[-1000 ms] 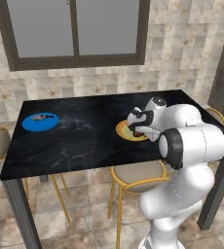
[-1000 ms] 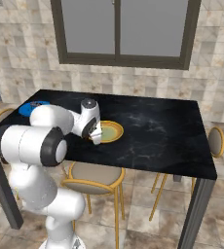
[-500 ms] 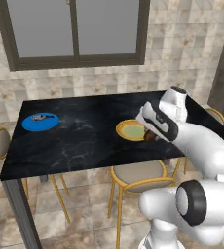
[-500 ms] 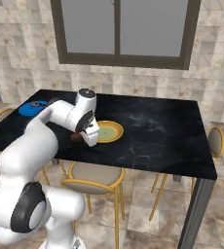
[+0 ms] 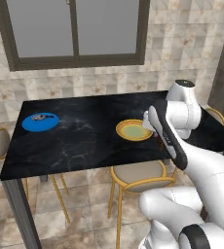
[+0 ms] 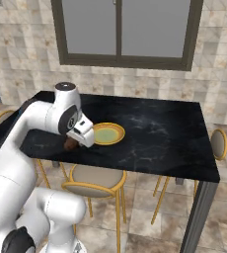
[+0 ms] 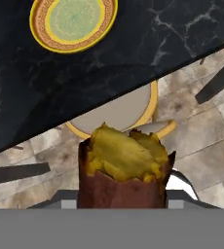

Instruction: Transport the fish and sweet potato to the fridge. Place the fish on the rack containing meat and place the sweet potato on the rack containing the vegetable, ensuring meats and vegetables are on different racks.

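Left base view shows us the white arm swung back from the black marble-look table (image 5: 84,141), its hand now at the near right edge instead of over the round yellow plate with a pale green centre (image 5: 133,130), as it was a second ago; that plate sits bare, and the slim silver-grey fish (image 5: 40,116) still lies on the round blue plate (image 5: 39,122) at the far left, well apart from the arm. We read this as the sweet potato lifted off the yellow plate and the carry to the fridge starting, with the fish left for a later trip. Right base view gives us the gripper (image 6: 76,141) hanging at the table's near edge just beside the yellow plate, with a dark reddish-brown lump, the sweet potato (image 6: 70,144), under the hand; the fingers themselves are too small here to judge. Hand view settles it for us: the sweet potato (image 7: 123,168), brown-skinned with torn yellow flesh at its top, sits between the fingertips, so we take the fingers as partly closed and pinching it, above the round-seated chair (image 7: 116,114) and the tiled floor.
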